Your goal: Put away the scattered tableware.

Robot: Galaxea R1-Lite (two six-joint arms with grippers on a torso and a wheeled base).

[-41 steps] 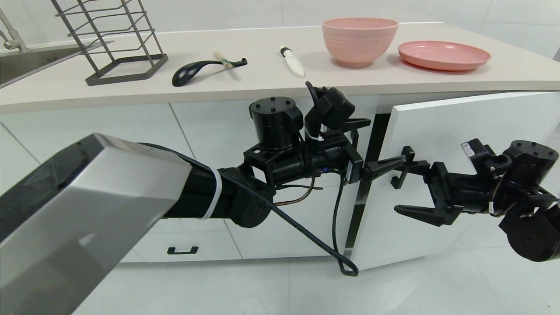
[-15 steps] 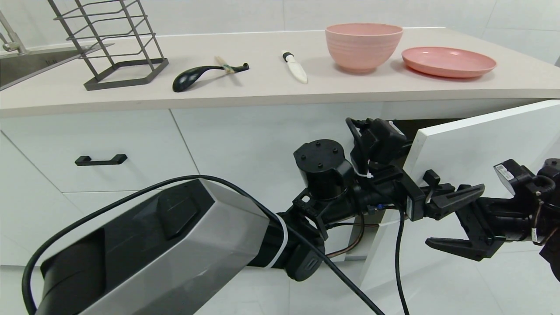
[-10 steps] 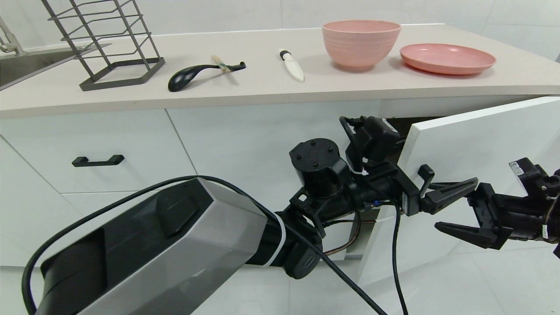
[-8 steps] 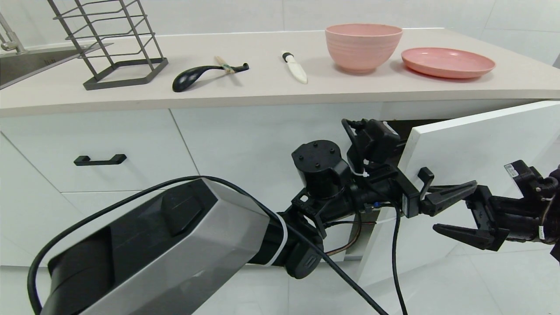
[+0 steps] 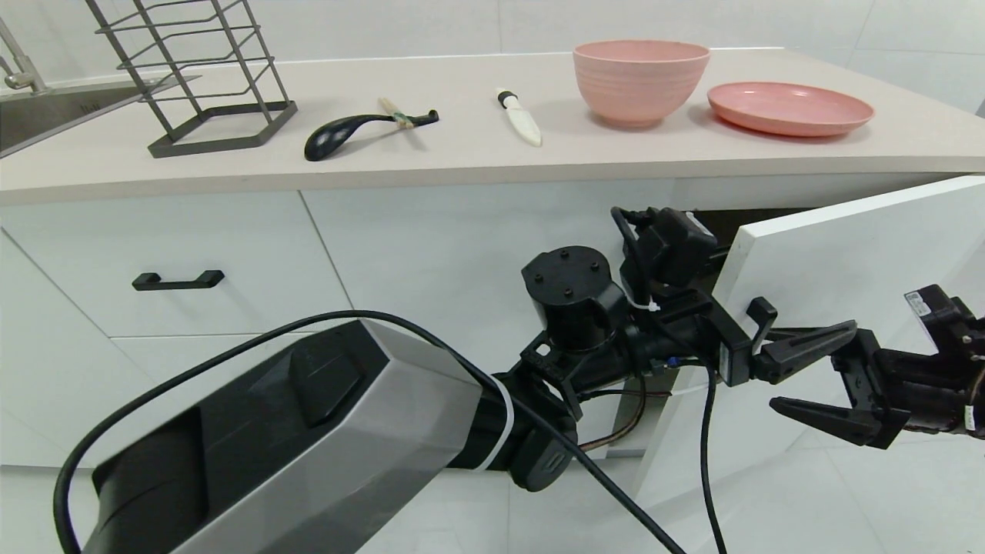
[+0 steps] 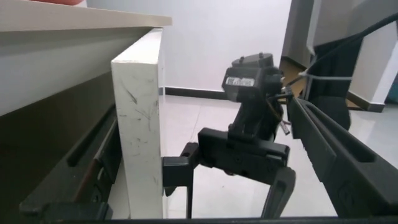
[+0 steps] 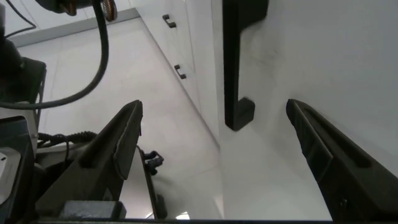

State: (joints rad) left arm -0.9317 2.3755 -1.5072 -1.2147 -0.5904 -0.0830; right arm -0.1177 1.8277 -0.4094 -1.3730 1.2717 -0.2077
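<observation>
Lying scattered on the desk [image 5: 462, 158], from the rack [image 5: 208, 77] by the sink [image 5: 46, 108] rightward: black ladle [image 5: 338, 135] with chopsticks [image 5: 396, 114] touching its stem, white knife [image 5: 519, 119], upright pink bowl [image 5: 640, 81], pink plate [image 5: 790, 108] just beside it; bowl's inside partly hidden at this angle. Below, cabinet door [image 5: 846, 254] swung open. Left end effector [image 5: 729, 352] at the door's free edge, fingers apart on either side of it. Right end effector [image 5: 768, 383] before the door, fingers spread wide, door handle [image 5: 760, 319] between them in its wrist view, clamped on nothing. White label [image 5: 919, 302] on the right wrist, print too small to read. Drawer [image 5: 154, 261] with black pull at left.
</observation>
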